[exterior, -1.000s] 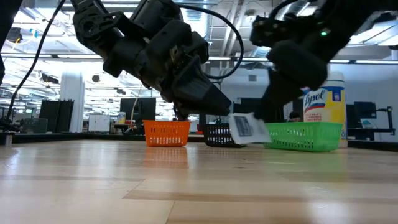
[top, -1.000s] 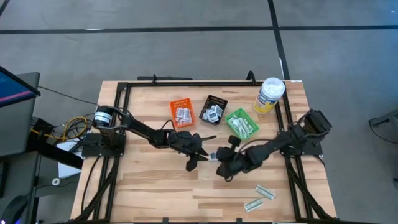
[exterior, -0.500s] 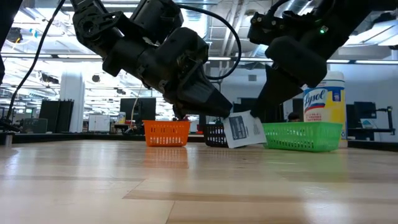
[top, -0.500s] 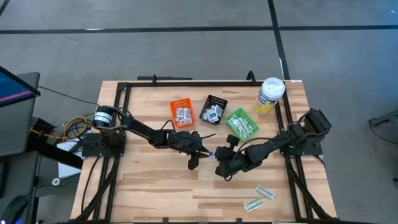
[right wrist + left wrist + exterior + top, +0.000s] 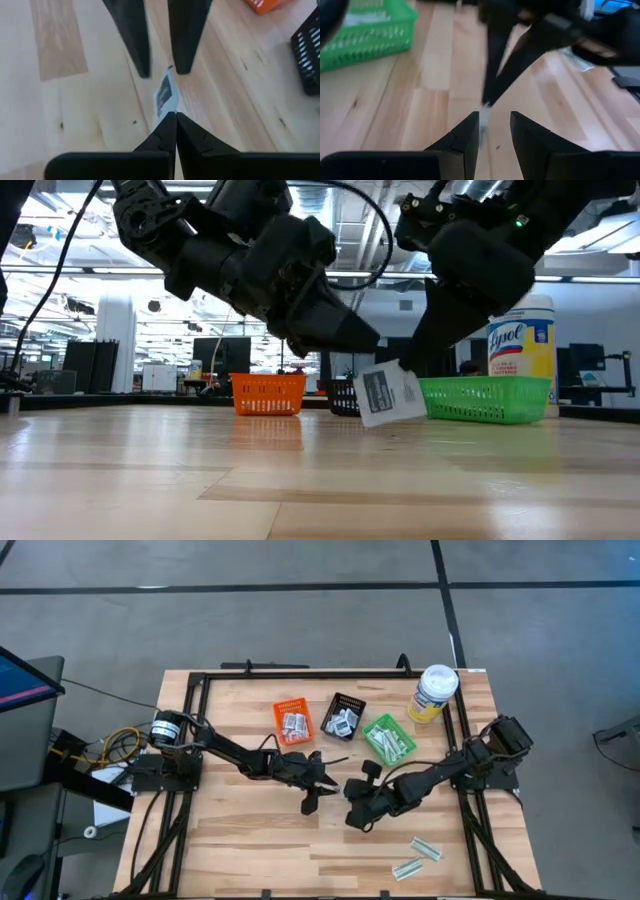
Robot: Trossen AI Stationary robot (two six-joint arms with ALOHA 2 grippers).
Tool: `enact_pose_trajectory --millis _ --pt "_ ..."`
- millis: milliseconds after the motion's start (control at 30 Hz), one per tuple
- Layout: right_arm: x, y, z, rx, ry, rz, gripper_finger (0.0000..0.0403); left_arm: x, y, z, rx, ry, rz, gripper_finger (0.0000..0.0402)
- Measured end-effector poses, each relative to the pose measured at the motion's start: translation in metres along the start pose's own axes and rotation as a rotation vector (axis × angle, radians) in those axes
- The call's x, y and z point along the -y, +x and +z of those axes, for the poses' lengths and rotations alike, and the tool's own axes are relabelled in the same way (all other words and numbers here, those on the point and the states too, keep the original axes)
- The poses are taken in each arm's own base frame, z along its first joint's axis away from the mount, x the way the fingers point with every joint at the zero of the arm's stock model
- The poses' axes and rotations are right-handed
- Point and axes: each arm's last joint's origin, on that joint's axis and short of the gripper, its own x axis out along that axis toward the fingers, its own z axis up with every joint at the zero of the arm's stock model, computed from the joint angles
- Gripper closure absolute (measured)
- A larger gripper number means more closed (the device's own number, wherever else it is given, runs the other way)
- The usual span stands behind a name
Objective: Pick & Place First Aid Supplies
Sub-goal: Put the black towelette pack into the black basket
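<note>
My right gripper (image 5: 171,120) clamped on 1 white packet (image 5: 388,393) mid-table; my left gripper (image 5: 494,131), fingers apart, faces it closely.

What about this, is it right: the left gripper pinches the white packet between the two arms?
No. The right gripper pinches the white packet, as the right wrist view shows. The left gripper is open.

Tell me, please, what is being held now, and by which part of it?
The right gripper holds a white packet by one edge, jaws shut on it. The left gripper faces it, jaws open, holding nothing.
</note>
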Motion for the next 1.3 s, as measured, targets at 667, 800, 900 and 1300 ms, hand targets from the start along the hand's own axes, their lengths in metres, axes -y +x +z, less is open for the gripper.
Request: enact_pose_trajectory --millis 667,800,900,1300 --pt "-0.009 0.015 0.004 0.095 -0.111 0.013 0.0403 0.008 0.000 -0.003 -0.022 0.076 -0.016 0.0291" --pt "-0.012 0.012 0.005 0.108 -0.114 0.028 0.0403 0.007 0.000 -0.003 -0.028 0.072 -0.023 0.0291" --pt "-0.013 0.010 0.003 0.097 -0.127 0.029 0.0403 0.003 0.000 -0.005 -0.052 0.068 -0.001 0.0291" --pt "-0.012 0.010 0.003 0.086 -0.127 0.033 0.0403 0.002 0.000 -0.005 -0.055 0.059 -0.014 0.0291"
